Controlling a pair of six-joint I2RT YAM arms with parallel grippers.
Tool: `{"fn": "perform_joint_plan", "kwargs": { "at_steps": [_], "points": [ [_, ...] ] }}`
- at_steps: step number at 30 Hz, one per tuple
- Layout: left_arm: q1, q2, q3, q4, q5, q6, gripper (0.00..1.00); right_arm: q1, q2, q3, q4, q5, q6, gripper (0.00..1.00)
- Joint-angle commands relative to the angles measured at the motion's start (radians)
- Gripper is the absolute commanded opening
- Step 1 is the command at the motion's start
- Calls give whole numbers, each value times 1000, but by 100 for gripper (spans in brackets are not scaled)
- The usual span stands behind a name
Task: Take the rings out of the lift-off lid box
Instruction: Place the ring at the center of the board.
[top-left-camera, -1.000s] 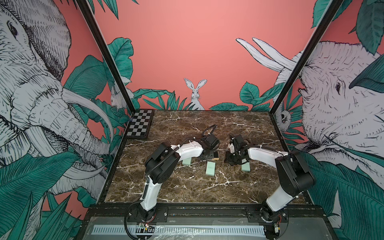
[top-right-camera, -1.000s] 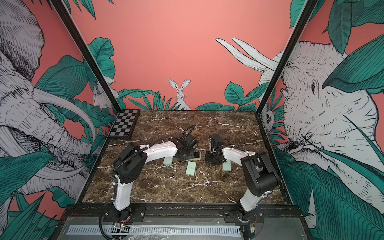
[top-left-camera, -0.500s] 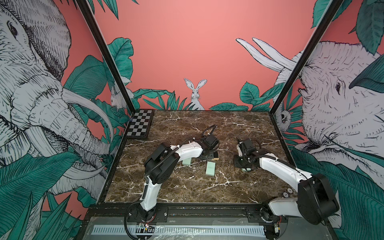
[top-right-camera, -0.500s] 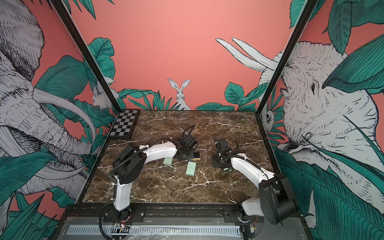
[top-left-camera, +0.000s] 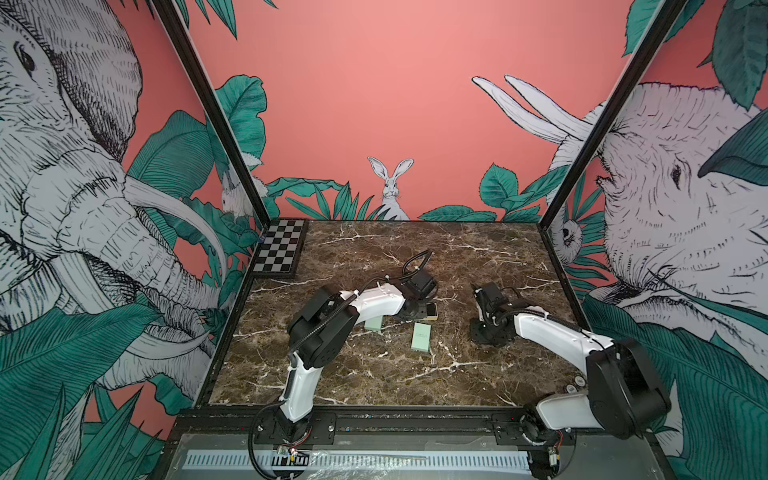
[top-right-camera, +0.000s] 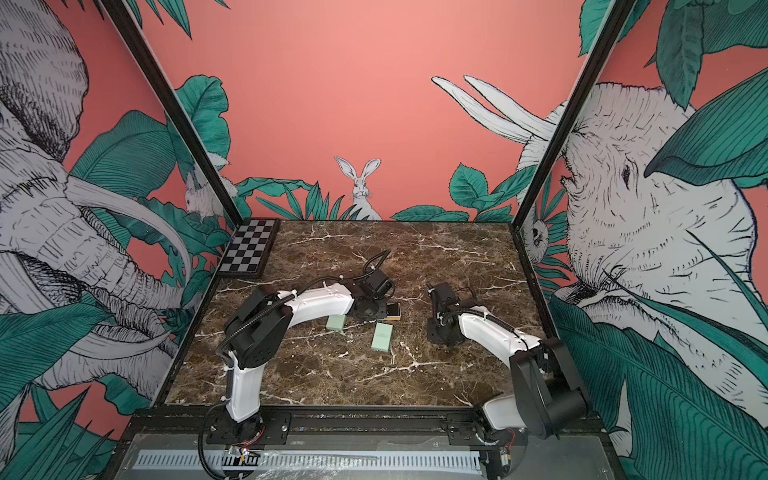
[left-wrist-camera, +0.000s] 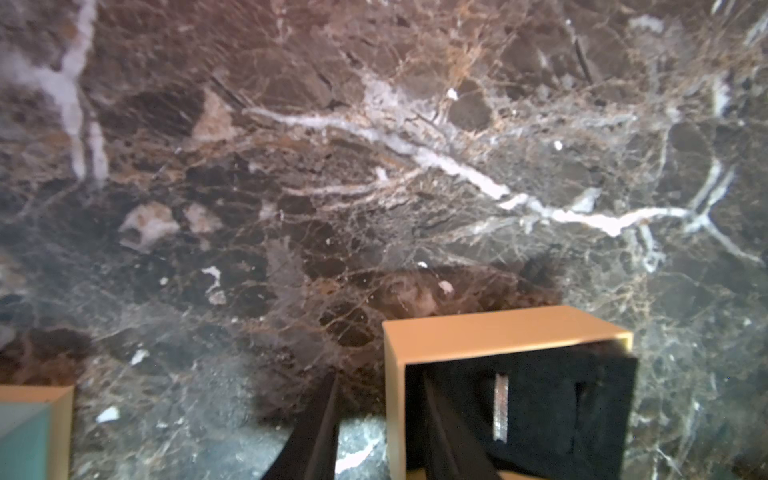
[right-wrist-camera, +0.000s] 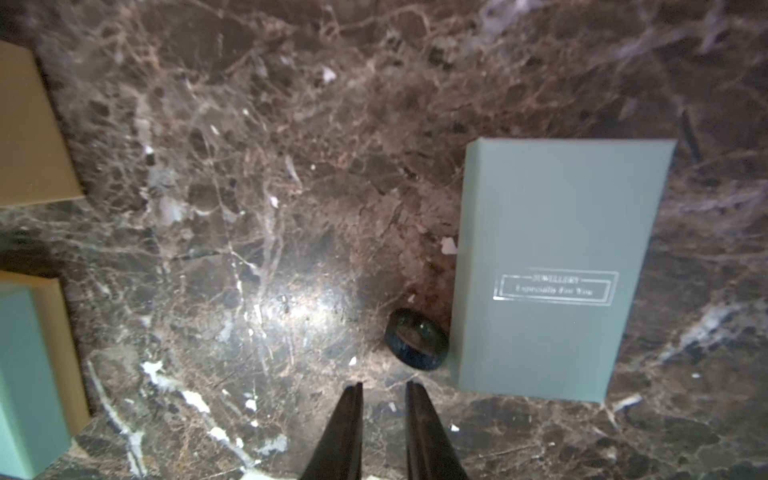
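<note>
The lift-off lid box (left-wrist-camera: 498, 332) stands open: tan walls, black foam inside, and one of the rings (left-wrist-camera: 500, 407) on edge in a slot. My left gripper (left-wrist-camera: 378, 378) straddles its near wall, one finger outside and one inside, with a gap beside the wall. In both top views this box (top-left-camera: 432, 311) (top-right-camera: 392, 311) sits at the tip of the left arm. A dark ring (right-wrist-camera: 417, 338) lies flat on the marble against a mint-green lid (right-wrist-camera: 557, 266). My right gripper (right-wrist-camera: 383, 384) hovers just short of that ring, slightly open and empty.
A mint-green box (top-left-camera: 421, 336) lies between the arms, and another (top-left-camera: 374, 324) sits partly under the left forearm. A checkerboard (top-left-camera: 279, 249) lies in the far left corner. The right gripper (top-left-camera: 486, 332) hides the ring and lid in both top views.
The right arm has swung from beside the open box out to the right, its elbow dropping low. The left arm has stayed on the box.
</note>
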Motion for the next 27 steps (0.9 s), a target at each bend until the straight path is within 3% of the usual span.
{"fn": "perform_joint_plan", "kwargs": {
  "at_steps": [1,18,22,27],
  "points": [
    [-4,-50,-20,-22,-21,-10,35,-34,24,28,-8,13,-16,21],
    [-4,-57,-14,-30,-36,-1,35,-64,53,93,26,-74,-41,21],
    [-4,-71,-13,-34,-55,8,35,6,-20,115,33,-61,-35,24],
    [-4,-83,-14,-22,-52,4,38,99,42,194,21,-74,-8,26]
  ]
}}
